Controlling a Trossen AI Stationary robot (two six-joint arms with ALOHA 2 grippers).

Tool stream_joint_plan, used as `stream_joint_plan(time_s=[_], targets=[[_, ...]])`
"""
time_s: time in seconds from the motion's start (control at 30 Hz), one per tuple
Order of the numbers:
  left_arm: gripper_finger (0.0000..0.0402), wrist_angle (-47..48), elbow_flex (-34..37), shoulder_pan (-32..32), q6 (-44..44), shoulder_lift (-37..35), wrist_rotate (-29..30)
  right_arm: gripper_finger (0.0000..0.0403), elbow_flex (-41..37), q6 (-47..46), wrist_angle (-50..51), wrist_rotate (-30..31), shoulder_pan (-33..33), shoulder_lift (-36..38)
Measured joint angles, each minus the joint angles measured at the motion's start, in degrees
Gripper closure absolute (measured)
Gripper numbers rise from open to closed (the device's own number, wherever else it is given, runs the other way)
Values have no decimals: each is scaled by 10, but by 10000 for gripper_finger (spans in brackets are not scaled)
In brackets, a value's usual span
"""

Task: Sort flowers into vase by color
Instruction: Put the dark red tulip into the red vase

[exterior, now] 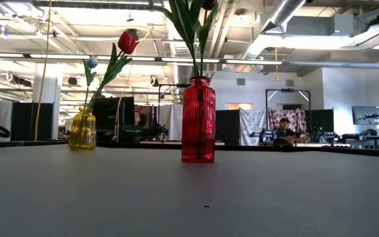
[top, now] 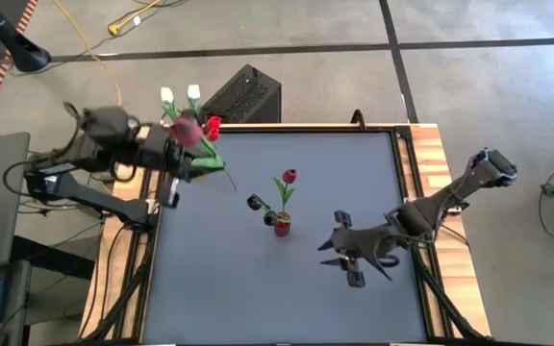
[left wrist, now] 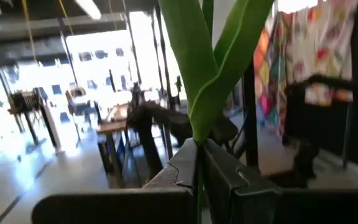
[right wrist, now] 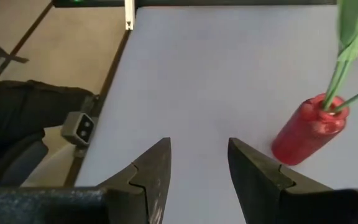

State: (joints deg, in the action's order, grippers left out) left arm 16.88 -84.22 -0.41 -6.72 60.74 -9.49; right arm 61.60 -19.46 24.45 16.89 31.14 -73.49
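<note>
A red vase [top: 283, 227] stands mid-table and holds a red tulip [top: 289, 176] and two dark tulips [top: 255, 203]; it also shows in the low view [exterior: 198, 120]. A yellow vase [exterior: 82, 130] at the far left corner holds a red tulip [exterior: 127, 41] and a pale bud [exterior: 92, 62]. Two white tulips [top: 179, 93] and a red one [top: 213, 125] show above that corner. My left gripper [top: 174, 163] is there, shut on a green stem with a blurred red head [top: 187, 131]. My right gripper [top: 333, 252] is open and empty, right of the red vase. My left gripper pinches a tulip's green stem [left wrist: 199, 155] between its two fingers [left wrist: 182, 163], just below the leaves [left wrist: 210, 62]. The stem stands upright, with the leaves rising above the fingers. The part below the fingers can be seen.
A black box [top: 243, 94] stands on the floor beyond the table's far edge. The grey tabletop [top: 258, 308] has a wooden border [top: 436, 163]. In the right wrist view the red vase [right wrist: 309, 127] stands ahead of the open fingers and to one side.
</note>
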Motion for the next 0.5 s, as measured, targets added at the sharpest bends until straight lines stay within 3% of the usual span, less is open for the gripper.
stream_joint_plan(time_s=[0.27,0.5], targets=[[401,-274,221,-42,50,-79,21,216,0,-48,2,84,76,0],[401,-435,316,-65,115,-73,-61,216,0,-65,10,135,114,0]])
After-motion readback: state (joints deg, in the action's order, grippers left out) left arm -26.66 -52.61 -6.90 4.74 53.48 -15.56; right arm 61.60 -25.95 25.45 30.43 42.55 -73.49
